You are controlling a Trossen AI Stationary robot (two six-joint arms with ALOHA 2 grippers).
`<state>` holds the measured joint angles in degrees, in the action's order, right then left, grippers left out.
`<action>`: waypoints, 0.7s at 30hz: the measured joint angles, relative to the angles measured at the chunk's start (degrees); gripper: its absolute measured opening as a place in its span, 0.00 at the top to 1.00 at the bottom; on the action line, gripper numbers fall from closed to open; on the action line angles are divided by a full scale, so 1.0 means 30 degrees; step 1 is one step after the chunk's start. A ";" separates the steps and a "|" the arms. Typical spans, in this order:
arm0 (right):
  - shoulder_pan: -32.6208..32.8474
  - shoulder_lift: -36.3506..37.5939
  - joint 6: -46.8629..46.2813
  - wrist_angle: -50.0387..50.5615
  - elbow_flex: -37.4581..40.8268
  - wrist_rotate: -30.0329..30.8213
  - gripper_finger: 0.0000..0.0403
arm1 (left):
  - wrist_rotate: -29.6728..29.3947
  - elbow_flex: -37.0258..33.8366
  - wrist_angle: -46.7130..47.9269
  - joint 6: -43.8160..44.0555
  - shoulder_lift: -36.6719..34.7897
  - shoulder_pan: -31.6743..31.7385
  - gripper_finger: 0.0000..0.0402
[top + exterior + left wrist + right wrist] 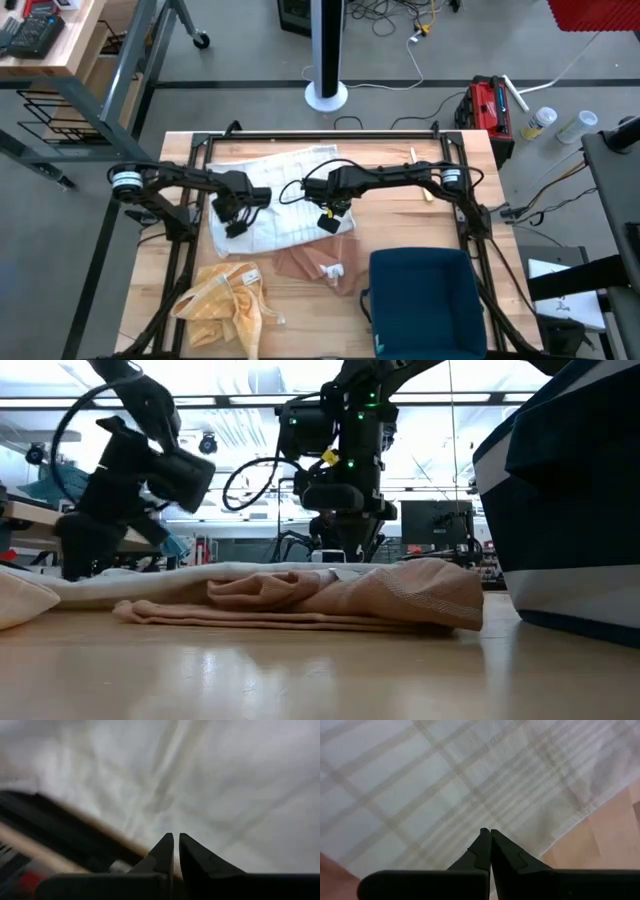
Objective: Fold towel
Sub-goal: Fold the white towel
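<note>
Tabletop [150,270]: white towel [285,205] under both closed grippers [236,225] [328,222]; tan cloth [320,262], navy bin [425,300] nearby.

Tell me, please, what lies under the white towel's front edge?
The white towel rests on the wooden table; its front right edge overlaps a pink cloth. How far the pink cloth reaches beneath is covered.

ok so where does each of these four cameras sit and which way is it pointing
High: above the table, straight down; both arms, white towel between them.
Low: at table-top height, level across; arms drop in above the tan cloth.
Left wrist: on left arm, past the left gripper onto white cloth.
Right wrist: on right arm, past the right gripper onto the plaid towel.
Shared: both wrist views and the high view show the white towel.
</note>
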<state>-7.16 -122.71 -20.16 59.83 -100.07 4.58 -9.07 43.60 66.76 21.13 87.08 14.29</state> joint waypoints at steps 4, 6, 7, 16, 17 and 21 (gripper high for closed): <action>0.0000 -0.0541 -0.0095 -0.0029 0.0002 0.0000 1.00 | 0.1578 0.0365 -0.1647 -0.0080 -0.0587 -0.0035 0.95; 0.0000 -0.0952 -0.0100 0.0023 0.0029 -0.0028 1.00 | 0.1962 0.0530 -0.2099 -0.0231 -0.0700 -0.0104 0.95; 0.0000 -0.1102 -0.0103 0.0252 0.0029 -0.0072 1.00 | 0.1969 0.0590 -0.2245 -0.0263 -0.0707 -0.0127 0.95; -0.0290 -0.1789 -0.1020 0.5573 0.0690 0.0794 1.00 | 0.1831 0.0578 -0.2403 -0.0365 -0.0822 -0.0212 0.95; -0.0257 -0.1656 -0.1000 0.5406 0.0837 0.0774 1.00 | 0.1831 0.0564 -0.2410 -0.0365 -0.0822 -0.0215 0.95; -0.0219 -0.0937 -0.1220 0.5427 0.1151 0.1507 1.00 | 0.1963 0.0545 -0.2432 -0.0365 -0.0822 -0.0248 0.95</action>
<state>-7.81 -125.52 -23.82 76.11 -96.62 9.10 -3.18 45.23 59.46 20.03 84.62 13.54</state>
